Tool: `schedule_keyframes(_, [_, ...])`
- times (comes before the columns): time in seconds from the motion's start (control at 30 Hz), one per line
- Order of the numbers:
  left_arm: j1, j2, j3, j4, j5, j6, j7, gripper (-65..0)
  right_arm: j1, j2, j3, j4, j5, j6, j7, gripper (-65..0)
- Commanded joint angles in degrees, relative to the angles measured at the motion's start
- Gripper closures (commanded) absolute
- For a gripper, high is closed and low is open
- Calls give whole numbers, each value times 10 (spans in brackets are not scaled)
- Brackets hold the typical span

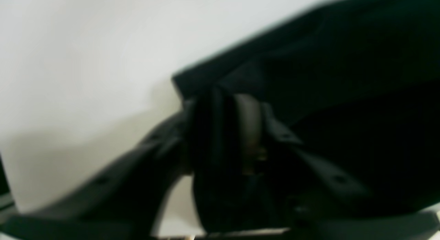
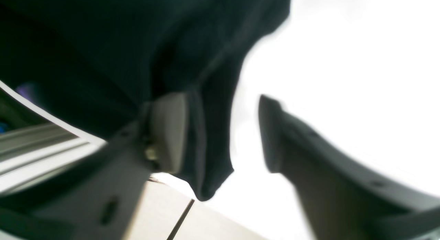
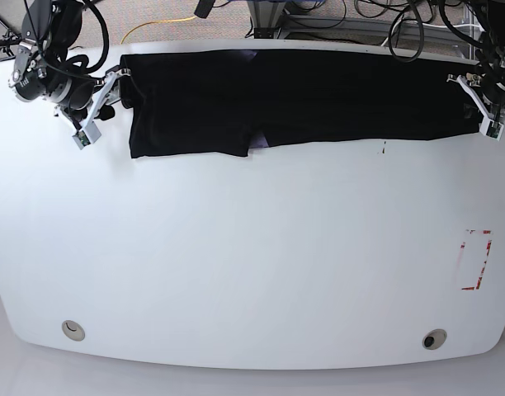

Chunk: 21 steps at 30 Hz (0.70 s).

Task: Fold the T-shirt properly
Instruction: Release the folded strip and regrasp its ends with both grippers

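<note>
Shirt [image 3: 294,95] lies as a long black band along the top edge of the white tabletop [image 3: 252,264], soft, limp and light, likely to sag and crease, so best taken at end corners or hems. Right gripper [image 2: 223,133] at upper left of base view has fingers apart with a cloth edge hanging against one pad; left gripper [image 3: 486,103] at upper right sits at the other end, fingers nearly closed with cloth between them. Tabletop smooth with a small red mark [image 3: 477,260] at right; cables [image 3: 335,12] and floor beyond the top edge.
</note>
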Motion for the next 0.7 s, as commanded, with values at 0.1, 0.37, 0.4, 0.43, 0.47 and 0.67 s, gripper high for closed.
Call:
schedule_keyframes(0.1, [-1,-10,-3,19,-7,3,0,-378,-3,-3,40,71,25,1,11,-518])
schedule_keyframes(0.37, [-11,8,-22,97,-67,3,19,-378,32,-36,34,72,110,1,11,-482])
schedule_keyframes(0.4, [-10,10,-31,111,-81,3,33,-378,36,-47,28,72,113,1,11,-477])
schedule_keyframes(0.43, [-11,11,-39,125,-95,3,50,-378,38,-57,22,72,113,1,11,-471])
schedule_keyframes(0.47, [-13,11,-41,134,-104,3,67,-378,43,-65,16,71,113,1,11,-465])
schedule_keyframes(0.67, [-16,12,0,131,-104,3,108,-378,57,-108,-34,32,46,1,15,-363])
